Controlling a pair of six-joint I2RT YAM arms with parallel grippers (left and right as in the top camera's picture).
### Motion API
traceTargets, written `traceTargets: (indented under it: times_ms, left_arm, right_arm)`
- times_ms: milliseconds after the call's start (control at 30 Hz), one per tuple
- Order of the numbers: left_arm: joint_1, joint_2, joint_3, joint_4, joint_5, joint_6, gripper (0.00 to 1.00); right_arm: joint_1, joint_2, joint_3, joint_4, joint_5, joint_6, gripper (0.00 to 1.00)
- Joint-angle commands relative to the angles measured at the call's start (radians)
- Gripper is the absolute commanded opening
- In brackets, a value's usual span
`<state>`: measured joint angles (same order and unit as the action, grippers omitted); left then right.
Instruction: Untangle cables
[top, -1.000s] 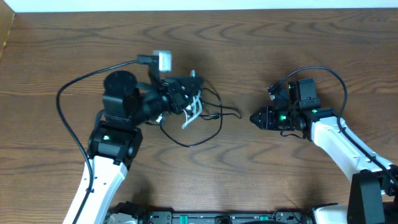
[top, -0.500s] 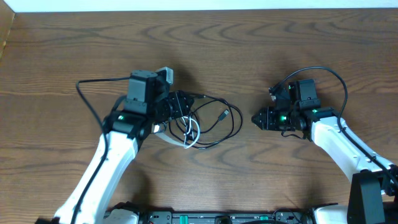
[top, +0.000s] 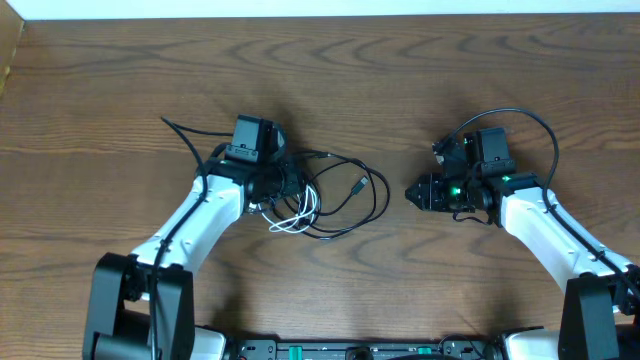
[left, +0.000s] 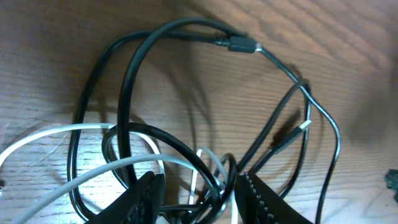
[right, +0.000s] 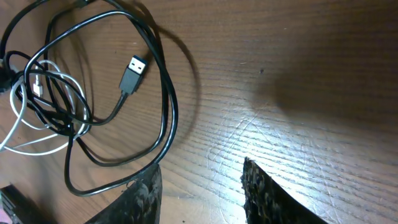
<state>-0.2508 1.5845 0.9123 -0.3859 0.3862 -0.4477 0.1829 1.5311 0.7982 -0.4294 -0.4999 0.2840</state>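
The cables (top: 335, 195) lie in a loose tangle on the wooden table, left of centre: black loops (left: 134, 81) wound through a white loop (left: 62, 130). A black USB plug (right: 132, 73) lies inside the big black loop. My left gripper (top: 288, 193) sits low over the tangle's left side; in the left wrist view the left gripper (left: 199, 199) is open, with black and white strands crossing loosely between its jaws. My right gripper (top: 411, 192) stands to the right of the tangle. In the right wrist view the right gripper (right: 202, 193) is open over bare wood, the outer black loop (right: 166, 118) passing its left fingertip.
The left arm's own thick black cable (top: 185, 135) trails off to the left, and the right arm's cable (top: 520, 115) arches over its wrist. A pale wall edge (top: 320, 8) bounds the table at the back. The arm bases (top: 350, 350) sit along the front edge.
The left gripper, shut on the bunched cables a second ago, has opened and come down; the tangle now lies spread wider on the table. The right arm has stayed put.
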Motion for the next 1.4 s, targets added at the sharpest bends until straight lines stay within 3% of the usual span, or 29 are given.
traceTargets:
  times_ms: [0,467,633,733,933,1000,1067,1200,1367]
  left_arm:
    - [0.001,0.017,0.025,-0.002,-0.013,0.01,0.43]
    - [-0.083,0.073,-0.005,0.067,-0.014,0.01,0.42]
    - [-0.082,0.082,-0.005,0.069,-0.014,0.01,0.09]
    - [-0.082,0.081,-0.005,0.076,0.006,0.009,0.07]
    - [-0.082,0.049,0.026,0.159,0.248,0.003,0.07]
    - [-0.082,0.017,0.03,0.276,0.431,-0.014,0.07]
    - [-0.082,0.0,0.03,0.357,0.526,-0.071,0.07]
    - [-0.083,-0.005,0.03,0.432,0.607,-0.184,0.07]
    - [-0.083,-0.005,0.028,0.424,0.625,-0.206,0.08]
  right_arm:
    - [0.004,0.002,-0.001,-0.001,0.005,-0.012,0.38]
    - [0.004,0.002,-0.001,-0.006,0.004,-0.012,0.38]
    - [0.004,0.002,-0.001,-0.007,0.004,-0.012,0.38]
    - [0.004,0.002,-0.001,-0.006,0.003,-0.012,0.38]
    - [0.004,0.002,-0.001,-0.001,-0.104,-0.042,0.38]
    - [0.005,0.002,-0.001,0.017,-0.252,-0.124,0.39]
    - [0.009,0.002,-0.001,0.033,-0.329,-0.149,0.39]
    - [0.021,0.002,-0.001,0.079,-0.436,-0.167,0.39]
    - [0.037,0.002,-0.001,0.146,-0.485,-0.166,0.39]
